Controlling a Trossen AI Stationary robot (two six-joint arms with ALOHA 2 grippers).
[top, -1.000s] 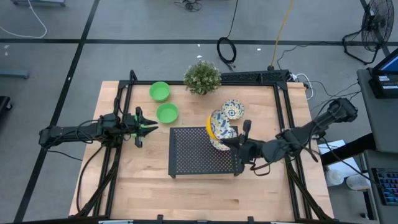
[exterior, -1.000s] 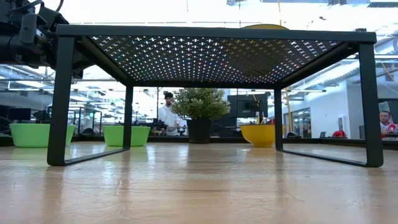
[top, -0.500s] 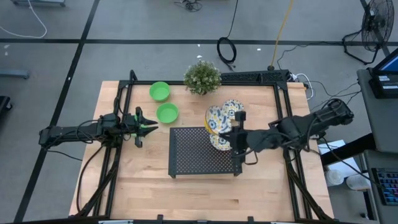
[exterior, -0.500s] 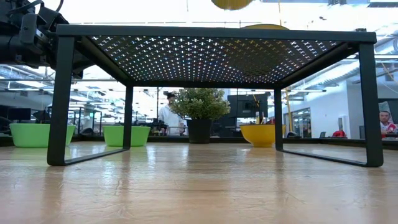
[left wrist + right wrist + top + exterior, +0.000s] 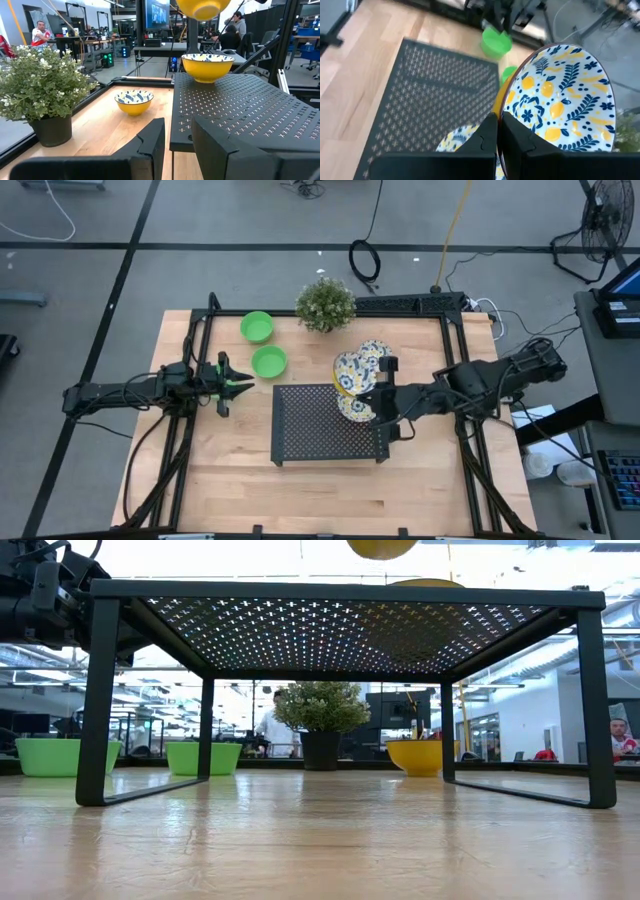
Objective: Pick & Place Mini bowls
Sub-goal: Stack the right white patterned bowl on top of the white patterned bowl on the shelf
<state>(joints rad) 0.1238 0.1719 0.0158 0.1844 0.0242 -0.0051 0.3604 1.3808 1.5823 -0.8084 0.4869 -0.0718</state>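
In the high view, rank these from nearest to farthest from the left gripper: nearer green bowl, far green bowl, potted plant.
From the left gripper:
1. Nearer green bowl, just beyond the fingertips.
2. Far green bowl, toward the table's back edge.
3. Potted plant, at the back middle.

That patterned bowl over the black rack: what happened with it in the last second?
The right tool, shut on the patterned bowl, kept it held up above the rack. The left tool, green bowls and other patterned bowls stayed put.
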